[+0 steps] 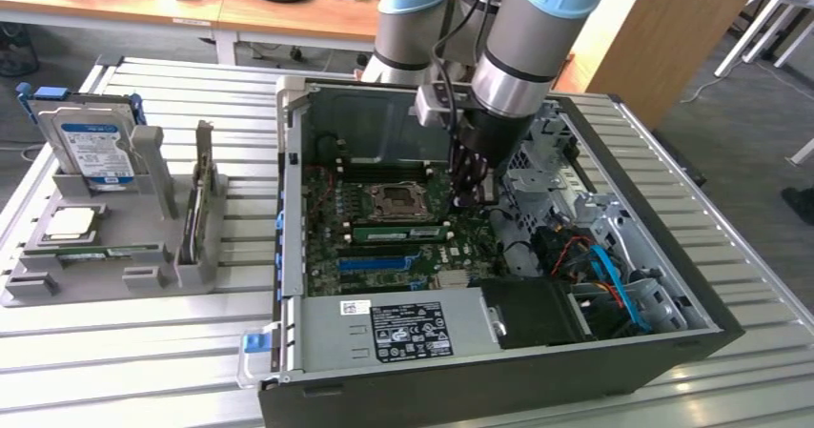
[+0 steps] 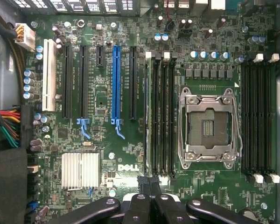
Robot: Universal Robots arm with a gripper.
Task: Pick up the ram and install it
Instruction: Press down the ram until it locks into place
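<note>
Gripper (image 1: 474,190) is down inside the open case (image 1: 509,376), just beside the CPU socket (image 1: 395,199), on the socket's side toward the exterior view's right. Fingers pressed together, nothing clamped between them. In the wrist view the closed gripper (image 2: 149,181) has its tips over one end of the ram (image 2: 149,112); can't tell if they touch.

Ram (image 1: 396,231) stands on edge in a memory slot next to the socket. In the wrist view it is in the slot farthest from the socket (image 2: 207,126) in that four-slot bank, and the three slots nearer the socket look bare. Socket is open, no chip in it. A second slot bank (image 2: 259,116) sits on the socket's other side.

Blue slot (image 2: 115,81) lies beyond the ram from the socket, with black slots on either side of it. Heatsink (image 2: 80,170) is farther out past those. Power supply (image 1: 395,328) sits away from the socket, at the case's front wall in the exterior view.

Well apart from the socket, outside the case toward the exterior view's left: grey tray (image 1: 76,290) holding a hard drive (image 1: 90,147) upright and a dark card (image 1: 200,199) on edge.
</note>
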